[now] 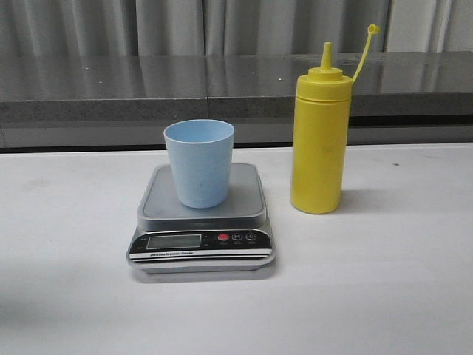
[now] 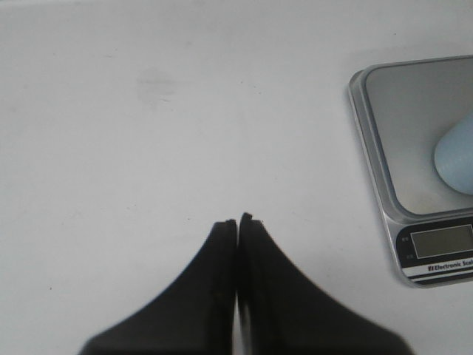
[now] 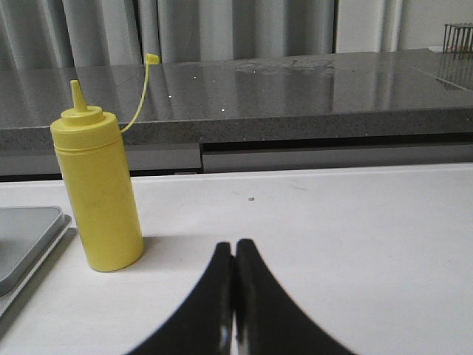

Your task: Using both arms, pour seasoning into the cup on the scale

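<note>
Seasoning bottle [image 1: 318,140] stands upright on the white counter [image 1: 384,281], yellow, cone nozzle up, its tethered cap [image 1: 373,29] dangling high on a thin strap. Just beside it, toward the counter's left, sits the scale [image 1: 202,222], and the pale blue cup [image 1: 199,163] is upright on the scale's silver platform, near its middle. Bottle and scale are close but not touching. LCD display [image 1: 174,240] looks blank, red button [image 1: 223,237] beside it.

Neither arm shows in the front view. Over to the left wrist camera: the left end effector [image 2: 237,220] has its black fingers pressed together, nothing between them, hovering over bare counter with the scale's corner and a sliver of cup off to one side, well apart from the fingertips. Right wrist camera: the right end effector [image 3: 234,244] is likewise closed on nothing, low over the counter, the bottle standing near but clear of it, with the scale's edge left of the bottle.
</note>
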Robot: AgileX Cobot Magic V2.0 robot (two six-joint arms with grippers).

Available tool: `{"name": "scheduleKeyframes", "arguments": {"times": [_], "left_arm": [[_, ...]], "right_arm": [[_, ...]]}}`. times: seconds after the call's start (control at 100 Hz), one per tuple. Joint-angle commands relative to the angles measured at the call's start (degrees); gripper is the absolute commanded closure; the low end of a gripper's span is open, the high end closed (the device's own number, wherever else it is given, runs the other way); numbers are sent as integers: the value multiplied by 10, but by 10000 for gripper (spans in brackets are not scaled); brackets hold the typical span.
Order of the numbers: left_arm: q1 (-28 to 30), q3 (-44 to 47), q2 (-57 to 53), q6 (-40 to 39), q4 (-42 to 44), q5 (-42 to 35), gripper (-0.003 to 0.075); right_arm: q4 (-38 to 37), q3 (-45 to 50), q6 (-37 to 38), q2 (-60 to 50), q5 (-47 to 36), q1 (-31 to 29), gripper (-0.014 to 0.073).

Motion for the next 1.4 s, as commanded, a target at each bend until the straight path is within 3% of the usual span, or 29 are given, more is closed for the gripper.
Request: {"name": "scheduleKeyframes", "arguments": {"times": [0.0,0.64,1.01,1.389], "left_arm": [[2,12,-45,-14,-1,-45,740],[2,195,-360,-21,-4,-62,740],[2,246,-450,-21,-8,-62,740],[2,246,-452,-21,-4,-64,740]], "right_arm": [[-1,-9,-1,-12,-47,-3,663],[-1,-9,-1,-12,-108,-3,663],[-1,-12,-1,-12,-138,-3,663],[1,-156,-1,41,68,-2,663]]}}
